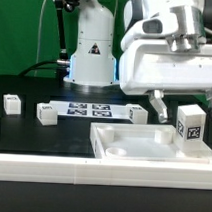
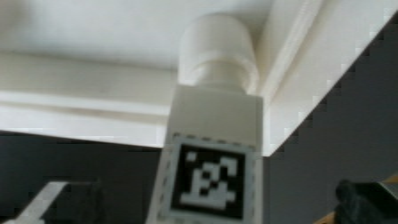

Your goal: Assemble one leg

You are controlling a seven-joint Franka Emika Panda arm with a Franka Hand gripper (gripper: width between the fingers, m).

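Observation:
A leg (image 1: 190, 125), a small white post with a black-and-white tag, stands upright on the right part of the wide white panel (image 1: 132, 153). In the wrist view the leg (image 2: 215, 150) points its round peg end at a corner of the panel (image 2: 89, 85). I cannot tell whether the peg sits in a socket. My gripper (image 1: 182, 105) hangs over the leg and straddles it. In the wrist view the gripper (image 2: 205, 208) is open, with a dark gap showing on each side between the leg and the fingers (image 2: 366, 196).
Four more legs lie on the black table: one (image 1: 11, 103) at the exterior view's left, two (image 1: 46, 112) beside it, one (image 1: 137, 114) behind the panel. The marker board (image 1: 91, 109) lies in front of the arm's white base (image 1: 93, 53).

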